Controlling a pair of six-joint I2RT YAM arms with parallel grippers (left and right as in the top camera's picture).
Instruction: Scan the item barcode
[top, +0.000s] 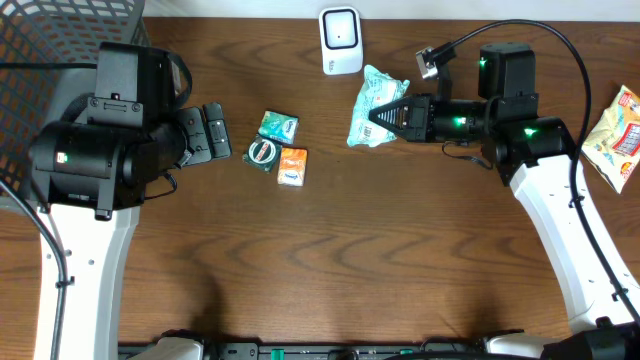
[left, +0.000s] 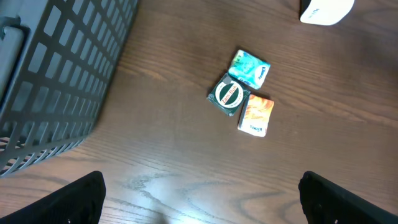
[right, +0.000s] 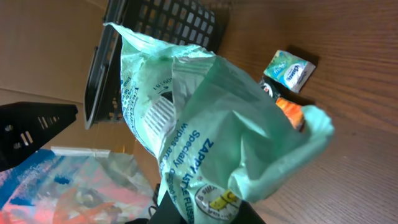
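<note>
A pale green wipes packet (top: 375, 105) hangs above the table just right of the white scanner (top: 340, 40). My right gripper (top: 378, 117) is shut on the packet's lower end. In the right wrist view the packet (right: 205, 124) fills the middle, crumpled, with a printed barcode (right: 163, 118) showing on its left side, and the gripper (right: 211, 214) pinches it at the bottom edge. My left gripper (top: 215, 132) stands open over bare wood, with nothing between its fingers (left: 81, 199).
Three small items lie together mid-table: a teal pack (top: 278, 126), a square dark green pack with a round white label (top: 262, 152) and an orange pack (top: 292, 165). A dark mesh basket (top: 60, 40) fills the back left corner. A snack bag (top: 620, 135) lies at the right edge.
</note>
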